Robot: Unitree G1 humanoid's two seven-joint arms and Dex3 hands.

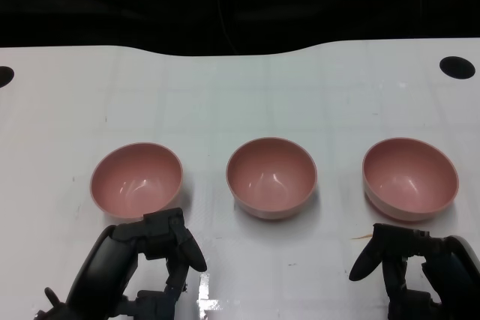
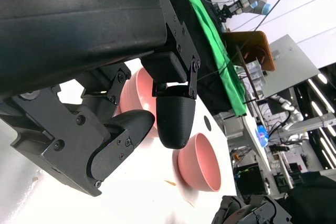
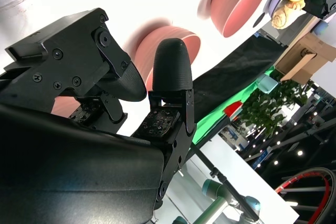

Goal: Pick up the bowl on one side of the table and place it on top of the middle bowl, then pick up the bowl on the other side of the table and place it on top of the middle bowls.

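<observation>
Three pink bowls stand in a row on the white table (image 1: 240, 95): the left bowl (image 1: 136, 177), the middle bowl (image 1: 271, 176) and the right bowl (image 1: 409, 177), each upright and empty. My left hand (image 1: 161, 241) hovers just in front of the left bowl, its fingers closed and holding nothing. My right hand (image 1: 405, 256) sits just in front of the right bowl, also empty. In the left wrist view the left hand's fingers (image 2: 173, 119) are closed with a pink bowl (image 2: 137, 90) behind them. The right wrist view shows the right hand's fingers (image 3: 170, 72) closed and the middle bowl (image 3: 173, 38) beyond.
Round black holes mark the table's far right corner (image 1: 457, 67) and far left edge (image 1: 4, 76). A small tan scrap (image 1: 362, 236) lies in front of the right bowl. A dark backdrop begins at the table's far edge.
</observation>
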